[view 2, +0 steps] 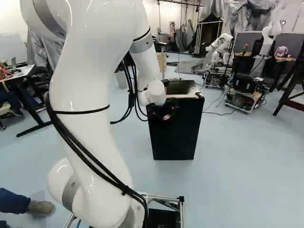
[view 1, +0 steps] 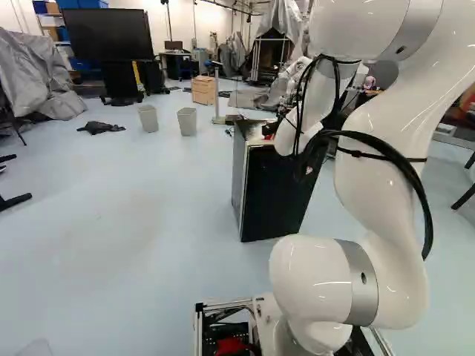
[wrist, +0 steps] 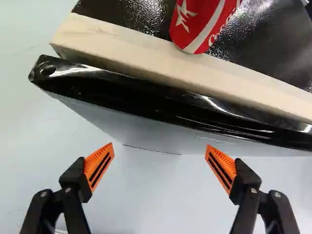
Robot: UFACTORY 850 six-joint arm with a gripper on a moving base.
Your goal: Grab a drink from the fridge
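1. Since you're all asking, the hand is spread wide, orange pads well apart, nothing pinched between them.
2. The drink is a red can on top of the little black fridge, just behind its pale front strip, ahead of the hand.
3. My guess: modest weight if full, thin metal that dents, slippery if cold. I'd go round the middle, a pad each side, gentle squeeze.
4. Label-wise, there's a white star, a white band and some pale lettering, partly out of sight.
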